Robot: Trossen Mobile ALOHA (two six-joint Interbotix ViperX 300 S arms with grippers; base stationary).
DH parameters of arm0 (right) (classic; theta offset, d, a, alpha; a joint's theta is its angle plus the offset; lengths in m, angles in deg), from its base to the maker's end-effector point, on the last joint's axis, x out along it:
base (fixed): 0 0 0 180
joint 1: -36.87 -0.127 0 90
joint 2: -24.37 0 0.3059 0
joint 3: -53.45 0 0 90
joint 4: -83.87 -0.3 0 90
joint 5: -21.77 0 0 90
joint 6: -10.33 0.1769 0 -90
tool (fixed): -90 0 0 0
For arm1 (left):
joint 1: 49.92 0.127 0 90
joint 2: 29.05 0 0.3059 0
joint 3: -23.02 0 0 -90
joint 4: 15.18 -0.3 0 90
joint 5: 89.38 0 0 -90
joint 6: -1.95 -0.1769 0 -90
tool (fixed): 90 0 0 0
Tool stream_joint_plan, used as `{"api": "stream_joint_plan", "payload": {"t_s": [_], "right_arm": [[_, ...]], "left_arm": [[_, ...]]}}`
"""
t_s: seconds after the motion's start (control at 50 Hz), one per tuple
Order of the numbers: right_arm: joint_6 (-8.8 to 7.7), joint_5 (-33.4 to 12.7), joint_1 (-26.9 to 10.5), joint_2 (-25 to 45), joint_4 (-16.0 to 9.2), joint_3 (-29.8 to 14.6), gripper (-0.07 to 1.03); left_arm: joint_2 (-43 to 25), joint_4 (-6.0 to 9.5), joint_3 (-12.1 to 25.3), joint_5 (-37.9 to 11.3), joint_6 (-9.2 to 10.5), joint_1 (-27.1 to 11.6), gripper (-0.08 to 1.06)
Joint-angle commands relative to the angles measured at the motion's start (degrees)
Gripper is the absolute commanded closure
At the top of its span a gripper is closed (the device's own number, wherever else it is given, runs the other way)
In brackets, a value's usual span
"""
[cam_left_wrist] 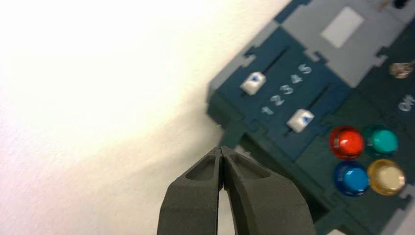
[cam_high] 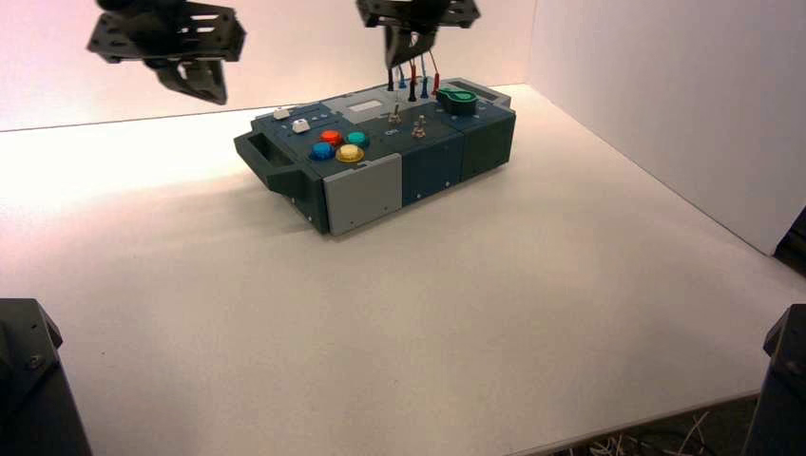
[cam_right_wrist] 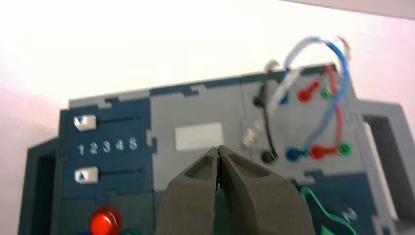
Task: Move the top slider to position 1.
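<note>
The top slider [cam_high: 281,114] is a small white knob at the far left of the dark blue box [cam_high: 432,166], away from the coloured buttons. In the left wrist view the top slider [cam_left_wrist: 253,82] sits at the low end of its track, beside the 1. The right wrist view shows the top slider [cam_right_wrist: 84,122] above the 1 too. My left gripper [cam_high: 204,81] hangs shut and empty above the table, left of the box; its tips [cam_left_wrist: 221,149] are off the box's corner. My right gripper [cam_high: 409,43] is shut and empty above the wires.
The twin white slider [cam_left_wrist: 300,120] lies next to the red [cam_left_wrist: 346,142], green, blue and yellow round buttons. Two toggle switches [cam_high: 393,116], a green knob [cam_high: 459,99] and plugged wires [cam_right_wrist: 318,83] fill the box's right half. A white wall [cam_high: 684,104] stands at the right.
</note>
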Motion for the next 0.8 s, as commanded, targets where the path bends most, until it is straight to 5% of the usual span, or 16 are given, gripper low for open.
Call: {"api": "stream_joint_plan", "payload": {"t_s": [0.02, 0.8], "right_arm": [[-0.18, -1.4, -1.5, 0.8, -0.3, -5.4, 0.98], [-1.14, -15.8, -8.0, 18.3, -2.8, -31.0, 0.98]], "left_arm": [[2.3, 0.0, 0.0, 0.6, -0.09, 0.8, 1.01], [2.5, -0.09, -1.4, 1.6, -0.35, 4.7, 1.01]]}}
